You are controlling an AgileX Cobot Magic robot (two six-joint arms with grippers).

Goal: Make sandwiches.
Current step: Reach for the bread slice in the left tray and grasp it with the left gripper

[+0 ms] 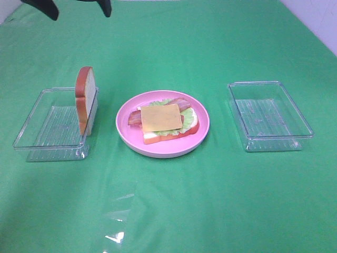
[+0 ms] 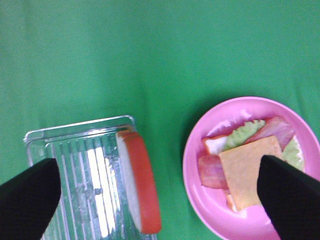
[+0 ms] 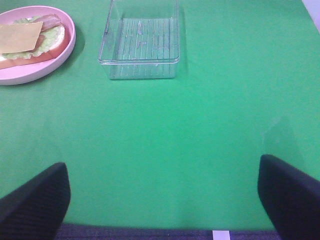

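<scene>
Open-faced sandwich [image 1: 167, 122] on pink plate [image 1: 129, 134], mid-table. Bottom layer: white bread slice with orange-brown crust, flat. On it ruffled pale-green lettuce [image 1: 165, 103] sticking out at the edges, reddish-brown bacon strips [image 1: 135, 118] poking out both sides, and on top a flat pale yellow-orange cheese square [image 1: 161, 117], smooth, slightly rotated against the bread. All toy plastic, matte. No top slice on it.

Second bread slice [image 1: 85, 97] stands on edge in the left clear tray [image 1: 39, 134], leaning on the tray wall nearest the plate. Rounded top, white face, orange-brown crust rim.

Left gripper [image 2: 160, 200]: jaws spread wide, holding nothing, up in the air. From the left wrist view the standing slice lies below it, between the fingers and closer to one of them; the plate with the stack sits under and beside the other finger [image 2: 290, 200]. Fingers black, blunt, textured.

Right gripper [image 3: 162, 200]: jaws wide apart, nothing in them, above bare green cloth [image 3: 165, 150]. Right clear tray [image 3: 140, 42] well ahead of it, plate further off to the side ahead. Not visible in the exterior high view.

Trays: clear hard plastic, rectangular, rounded corners, ribbed floor, glossy. Plate round, shallow raised rim, smooth pink. Cloth green, slightly creased, with a glare patch at the near edge.
</scene>
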